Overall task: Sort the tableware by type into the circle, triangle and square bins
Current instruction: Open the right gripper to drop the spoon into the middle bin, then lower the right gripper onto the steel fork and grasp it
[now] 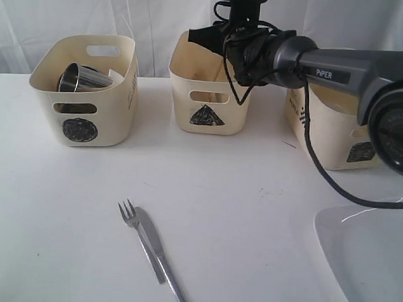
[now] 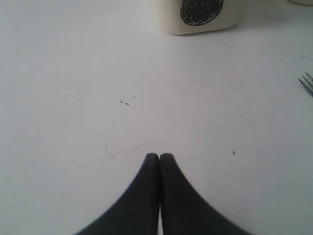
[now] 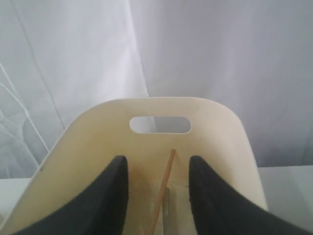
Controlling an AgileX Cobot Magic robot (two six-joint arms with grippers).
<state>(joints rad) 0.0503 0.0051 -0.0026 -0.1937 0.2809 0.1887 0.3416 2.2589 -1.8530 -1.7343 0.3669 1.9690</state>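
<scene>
R gripper: right gripper [image 3: 157, 162] hangs over the cream plastic triangle-marked bin [image 1: 186, 107]. Its fingers [image 3: 113, 196] are part open with nothing pinched, so it reads as released.
Chopstick: thin wooden chopstick [image 3: 165, 183] stands tilted inside that bin, its top resting on the far wall below the handle cutout. It sits in the gap between the fingers and touches neither. A grey metal strip lies beside it; cannot ID.
L gripper: left gripper [image 2: 159, 164] is clenched tip to tip and empty, well above the bare white tabletop [image 2: 73, 98]. Judged parked there to keep out of the R arm's way.
Circle bin: cream plastic circle-marked bin [image 1: 110, 115], far left. It holds a shiny steel mug [image 1: 81, 79] tipped on its side, w/ sth white behind it.
Square bin: cream plastic square-marked bin [image 1: 334, 139], far right, largely hidden by the R arm. Contents not seen.
Outstanding: steel fork [image 1: 128, 211] and steel knife [image 1: 152, 245] lie flat and touching at the table front, well apart from all bins. White plastic plate [image 1: 363, 263] sits at the front right corner.
Step (judged): chopstick drop looks done, so the triangle bin appears to take the long utensils.
Next (judged): fork and knife are thin and flat, so they need a low pinch at the table surface.
Risk: the two touch, so lifting one may drag or flick the other.
</scene>
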